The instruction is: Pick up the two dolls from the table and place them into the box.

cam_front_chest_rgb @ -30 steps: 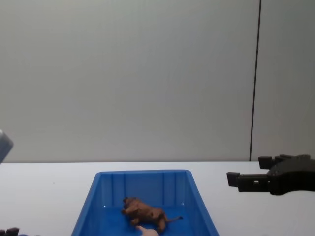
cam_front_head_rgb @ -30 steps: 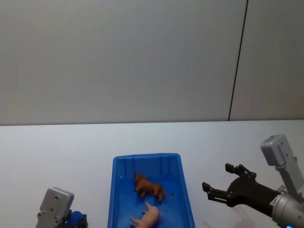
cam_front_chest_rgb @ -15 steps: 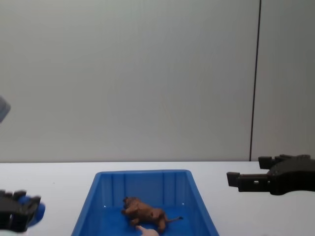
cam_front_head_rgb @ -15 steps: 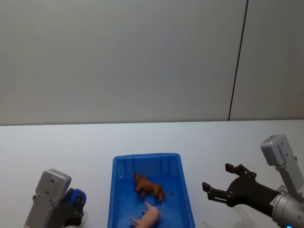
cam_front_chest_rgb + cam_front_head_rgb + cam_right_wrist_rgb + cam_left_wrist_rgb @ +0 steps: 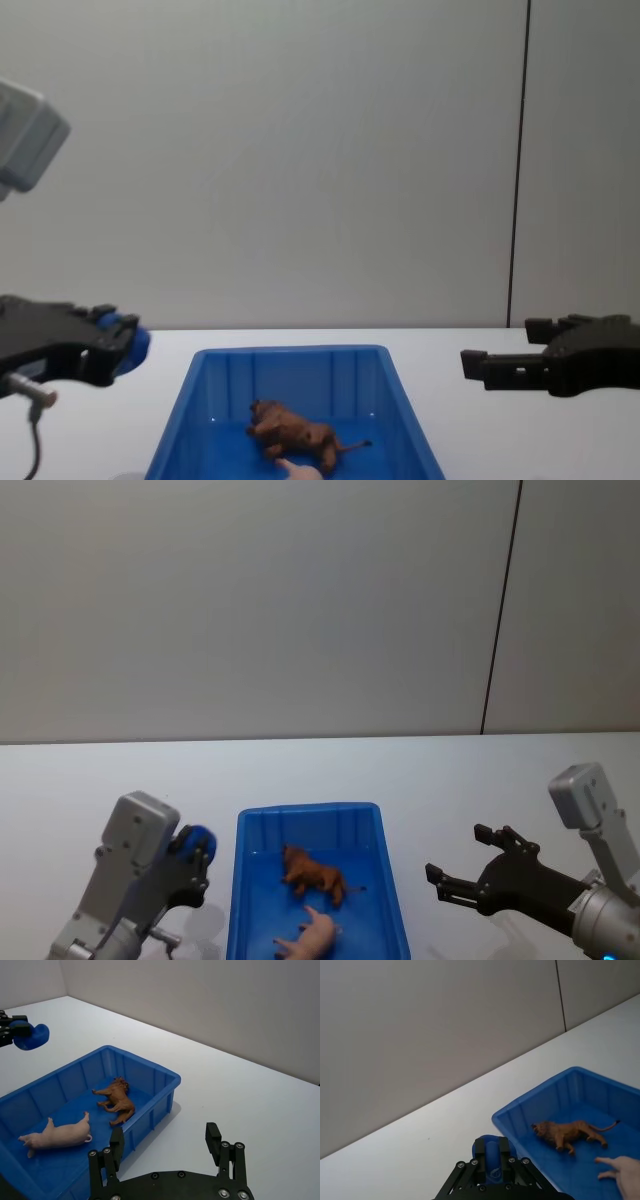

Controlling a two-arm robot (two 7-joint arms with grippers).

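With lion (image 5: 313, 876) and pig (image 5: 314, 937) both lying in the box (image 5: 243, 880) on the tabletop (image 5: 460, 780), the left hand (image 5: 192, 855), clamped on a small blue object (image 5: 199, 838), has risen beside its left wall, while the right hand (image 5: 460, 868) hovers spread apart to the right.

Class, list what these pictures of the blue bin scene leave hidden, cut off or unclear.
- Pig, chest view: cut by the bottom edge.
- Pig's head, left wrist view: cut by the picture's edge.
- Blue object in the left tool: mostly covered by the fingers, so its identity is unclear.
- Box, head view: near end cut off.
- Right tool: open, empty.
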